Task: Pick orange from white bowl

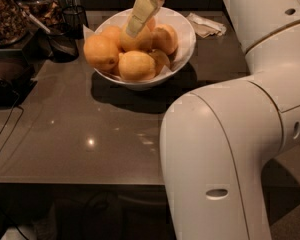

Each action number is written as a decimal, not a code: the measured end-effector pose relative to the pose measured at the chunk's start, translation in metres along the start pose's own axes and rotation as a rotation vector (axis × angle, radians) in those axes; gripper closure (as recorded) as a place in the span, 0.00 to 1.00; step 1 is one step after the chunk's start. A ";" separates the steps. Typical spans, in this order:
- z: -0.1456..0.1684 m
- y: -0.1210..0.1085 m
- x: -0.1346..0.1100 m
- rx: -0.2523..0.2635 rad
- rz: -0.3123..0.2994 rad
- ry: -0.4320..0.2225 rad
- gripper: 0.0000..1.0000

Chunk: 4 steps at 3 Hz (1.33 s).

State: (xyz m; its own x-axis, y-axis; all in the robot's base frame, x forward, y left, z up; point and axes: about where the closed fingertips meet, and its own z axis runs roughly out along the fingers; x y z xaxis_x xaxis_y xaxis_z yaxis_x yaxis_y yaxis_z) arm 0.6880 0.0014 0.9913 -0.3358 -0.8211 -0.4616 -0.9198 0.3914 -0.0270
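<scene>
The white bowl (186, 44) stands at the back of the grey table and holds several yellow-orange oranges. One orange (101, 52) bulges over the left rim, another (136, 65) lies at the front, another (165, 38) at the right. My gripper (132, 28) reaches down from the top of the camera view, its pale tip resting on or just above a middle orange (140, 40). My white arm fills the right side of the view.
A black wire-mesh cup (74, 18) and a dark scoop (60, 43) stand left of the bowl. A jar of brown snacks (5, 14) is at the far left. A crumpled napkin (206, 25) lies right of the bowl. A cable (5, 129) trails at the left.
</scene>
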 end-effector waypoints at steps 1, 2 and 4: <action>0.006 -0.001 -0.002 0.009 0.004 0.026 0.21; 0.010 -0.001 0.000 0.005 0.015 0.040 0.23; 0.015 -0.001 0.009 -0.015 0.066 0.054 0.30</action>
State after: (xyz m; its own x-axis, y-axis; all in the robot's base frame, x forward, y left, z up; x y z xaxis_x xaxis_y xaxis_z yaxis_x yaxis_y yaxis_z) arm 0.6887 -0.0002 0.9739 -0.4059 -0.8151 -0.4133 -0.8981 0.4396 0.0150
